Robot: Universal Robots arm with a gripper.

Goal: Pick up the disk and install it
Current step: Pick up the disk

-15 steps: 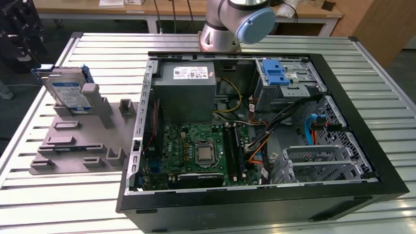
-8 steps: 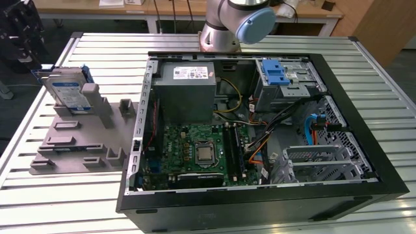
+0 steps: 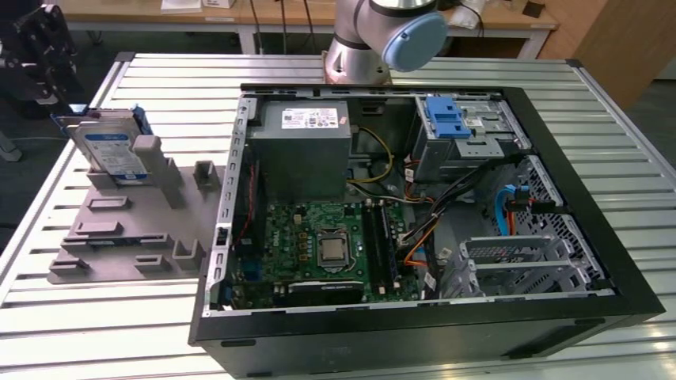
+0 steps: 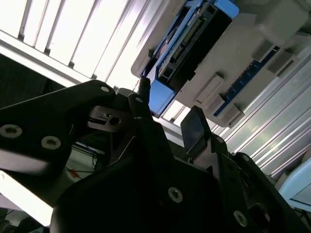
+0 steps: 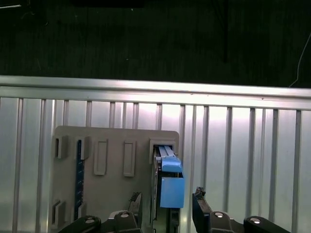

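Blue-framed disk point(image 5: 171, 179) stands inside our open gripper point(image 5: 167, 195); an off-centre squeeze could wedge it in its holder point(image 5: 112, 194).

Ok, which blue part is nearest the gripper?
The disk, on edge in the grey fixture, framed by the gripper; the blue latch tab sits inside the computer case.

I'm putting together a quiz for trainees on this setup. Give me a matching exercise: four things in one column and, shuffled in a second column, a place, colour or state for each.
1. disk
2. holder
3. motherboard
4. gripper

A. green, lying inside the case
B. open
C. standing on edge in a slot of the holder
D. grey, on the table beside the case

Pairs: 1-C, 2-D, 3-A, 4-B.
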